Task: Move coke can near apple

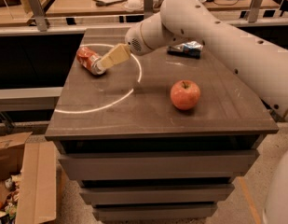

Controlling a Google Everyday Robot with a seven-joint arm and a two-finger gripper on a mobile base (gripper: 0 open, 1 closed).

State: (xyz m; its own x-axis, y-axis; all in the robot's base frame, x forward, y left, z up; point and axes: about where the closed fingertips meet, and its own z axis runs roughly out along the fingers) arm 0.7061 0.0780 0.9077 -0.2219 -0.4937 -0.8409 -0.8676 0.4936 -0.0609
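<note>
The coke can (87, 59), red-orange with a silver end, lies on its side at the table's back left. The apple (185, 94), round and red-orange with a short dark stem, sits right of the middle, well apart from the can. My gripper (106, 63), tan-coloured on the white arm, reaches down from the right and sits right at the can's silver end. I cannot tell whether it touches the can.
A blue-and-silver item (186, 49) lies at the back of the dark table (134, 113), partly behind my arm. A white circle line is marked on the tabletop. An open cardboard box (29, 181) stands on the floor at the lower left. A railing and a desk run behind the table.
</note>
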